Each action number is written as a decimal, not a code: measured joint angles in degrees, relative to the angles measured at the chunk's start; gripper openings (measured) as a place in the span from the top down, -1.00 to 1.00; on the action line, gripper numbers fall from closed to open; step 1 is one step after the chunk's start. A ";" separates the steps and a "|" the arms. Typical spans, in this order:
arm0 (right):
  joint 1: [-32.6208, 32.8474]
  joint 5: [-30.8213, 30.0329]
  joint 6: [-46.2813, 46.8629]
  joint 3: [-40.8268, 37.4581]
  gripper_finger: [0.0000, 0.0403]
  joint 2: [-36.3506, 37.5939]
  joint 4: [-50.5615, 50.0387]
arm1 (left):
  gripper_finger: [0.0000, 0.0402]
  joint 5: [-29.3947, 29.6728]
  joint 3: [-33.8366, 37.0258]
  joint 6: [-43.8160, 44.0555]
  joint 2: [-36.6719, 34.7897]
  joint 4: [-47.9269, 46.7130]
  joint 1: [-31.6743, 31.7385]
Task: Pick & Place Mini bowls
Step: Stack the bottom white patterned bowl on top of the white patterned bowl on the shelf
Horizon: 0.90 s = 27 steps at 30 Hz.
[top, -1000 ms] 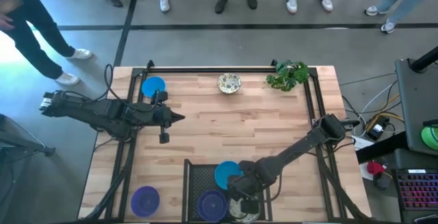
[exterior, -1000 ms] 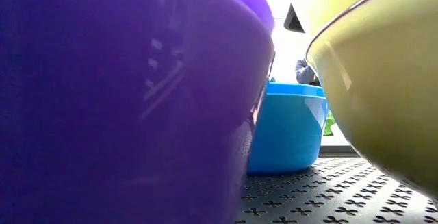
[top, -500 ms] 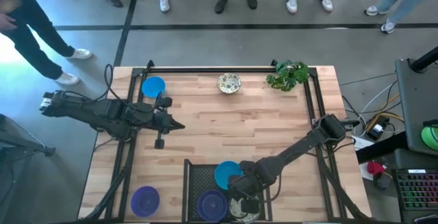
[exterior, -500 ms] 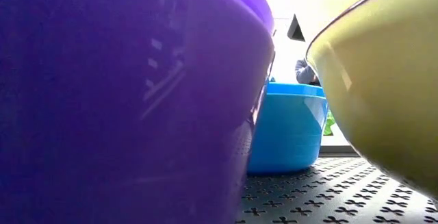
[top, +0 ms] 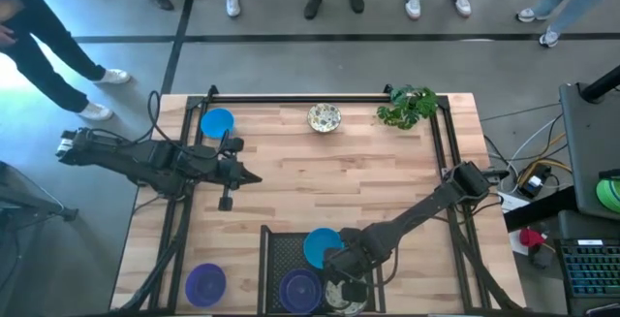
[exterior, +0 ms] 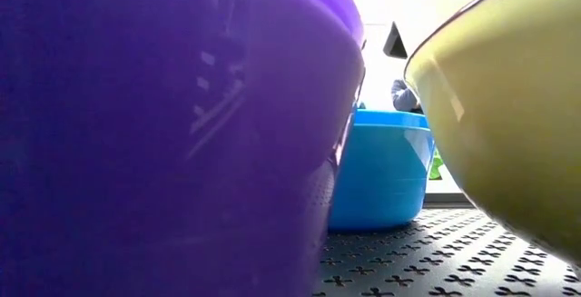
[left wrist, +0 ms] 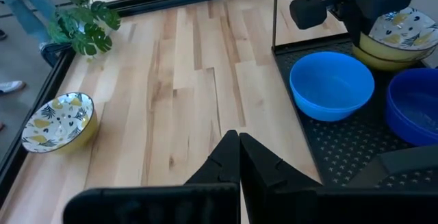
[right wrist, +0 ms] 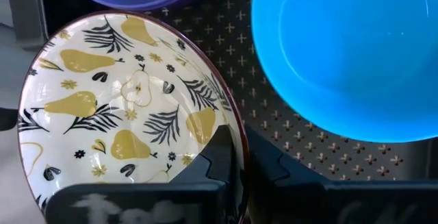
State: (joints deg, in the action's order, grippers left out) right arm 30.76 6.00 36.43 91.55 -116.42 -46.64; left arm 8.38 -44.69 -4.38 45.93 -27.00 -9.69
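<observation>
The right gripper is shown with fingers pinched on the rim of the patterned bowl, which sits in the black tray beside a blue bowl and a purple bowl. The left gripper, fingers pressed together and empty, is held over the table.

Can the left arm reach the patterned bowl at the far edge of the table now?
Probably yes. The left gripper, shut and empty, hovers over bare wood, and nothing stands between it and the patterned bowl. The plant sits farther along, out of the way.
</observation>
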 joint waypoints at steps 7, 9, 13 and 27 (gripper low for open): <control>0.11 0.00 -0.35 0.00 0.94 0.00 0.60 | 1.00 0.00 0.00 0.04 0.02 0.00 0.00; 0.19 0.13 -0.35 0.00 0.94 0.00 0.62 | 1.00 0.00 0.00 0.04 0.00 0.00 0.00; 0.63 0.37 -0.29 0.00 0.94 0.00 0.71 | 1.00 0.00 0.00 0.04 0.00 0.00 0.00; 0.96 -0.42 -0.61 -0.07 0.67 -0.20 1.86 | 1.00 0.00 0.00 0.04 0.02 0.00 0.02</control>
State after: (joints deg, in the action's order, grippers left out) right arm 31.73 5.58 35.81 91.48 -116.62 -44.78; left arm 8.38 -44.69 -4.34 45.95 -27.00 -9.67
